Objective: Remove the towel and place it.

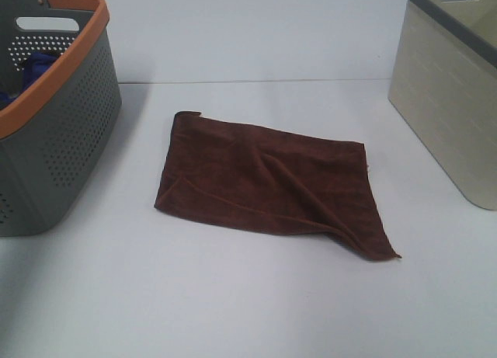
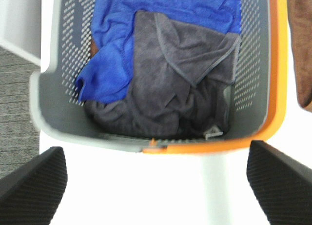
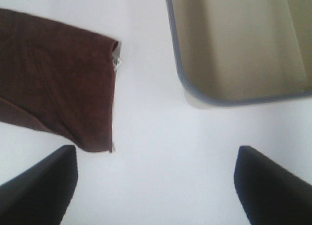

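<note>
Bare white table (image 1: 233, 311) fills the foreground of the high view, and just behind it the dark reddish-brown towel (image 1: 272, 183) is spread almost flat, midway between the two baskets and touching neither. One corner is drawn out to a point toward the camera, and a diagonal ridge is raised across the middle. The towel appears already taken out and laid down, so the step in hand is judged to be the finish of the placing; if it is to be neatened, the pointed corner is best pinched low at the hem and drawn outward.

Neither arm is seen in the high view. The left gripper (image 2: 156, 186) is spread wide with nothing held, above the near rim of the grey basket with the orange rim (image 2: 273, 88), in which a blue cloth (image 2: 117, 54) and a grey cloth (image 2: 170, 88) are heaped. The right gripper (image 3: 156, 181) is likewise spread wide and empty, over bare table between the towel's hemmed edge and the beige basket (image 3: 234, 39), whose visible part shows nothing inside. Nothing is seen lying across the towel.
</note>
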Robot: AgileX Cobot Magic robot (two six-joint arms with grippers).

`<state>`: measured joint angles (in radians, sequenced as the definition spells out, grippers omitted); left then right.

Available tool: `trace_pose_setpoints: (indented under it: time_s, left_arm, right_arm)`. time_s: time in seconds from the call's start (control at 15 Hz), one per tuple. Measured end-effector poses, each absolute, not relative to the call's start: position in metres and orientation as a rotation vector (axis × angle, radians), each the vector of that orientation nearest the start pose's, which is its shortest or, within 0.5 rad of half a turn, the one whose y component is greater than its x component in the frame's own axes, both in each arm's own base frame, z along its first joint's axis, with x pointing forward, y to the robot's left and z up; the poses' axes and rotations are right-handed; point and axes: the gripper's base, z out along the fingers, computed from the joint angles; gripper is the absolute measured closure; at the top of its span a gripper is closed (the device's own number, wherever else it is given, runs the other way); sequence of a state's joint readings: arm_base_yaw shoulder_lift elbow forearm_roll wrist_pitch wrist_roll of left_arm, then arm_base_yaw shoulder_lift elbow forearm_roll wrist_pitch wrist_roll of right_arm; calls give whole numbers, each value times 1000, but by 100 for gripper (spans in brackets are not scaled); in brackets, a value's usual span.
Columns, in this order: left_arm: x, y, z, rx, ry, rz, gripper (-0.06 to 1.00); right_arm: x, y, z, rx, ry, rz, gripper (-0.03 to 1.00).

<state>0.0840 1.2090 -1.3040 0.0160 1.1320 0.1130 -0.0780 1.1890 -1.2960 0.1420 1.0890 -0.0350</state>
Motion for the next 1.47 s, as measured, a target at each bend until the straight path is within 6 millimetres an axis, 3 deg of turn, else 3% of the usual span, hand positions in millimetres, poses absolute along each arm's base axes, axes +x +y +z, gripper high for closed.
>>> trace_pose_setpoints:
  time_s: [0.07, 0.33, 0.67, 0.93, 1.13, 1.33, 1.47]
  left_arm:
    - [221, 21, 390, 39, 2522, 115, 0]
    - [134, 17, 384, 43, 2365, 187, 0]
    - [53, 13, 354, 15, 2173, 232, 0]
    - [12, 14, 339, -52, 2038, 277, 0]
    - [-15, 12, 329, -75, 1948, 277, 0]
    - [-31, 11, 325, -85, 1893, 275, 0]
    - [-32, 10, 314, -89, 1949, 261, 0]
  right_arm:
    - [217, -6, 398, 77, 2448, 133, 21]
    - [134, 5, 365, 95, 2419, 194, 21]
    - [54, -1, 341, 74, 2252, 4, 21]
    - [23, -3, 324, 77, 2160, -66, 21]
    - [13, -1, 294, 25, 2164, -32, 21]
    - [2, 0, 289, -75, 2106, -28, 21]
    - [-6, 1, 289, -91, 2056, -24, 21]
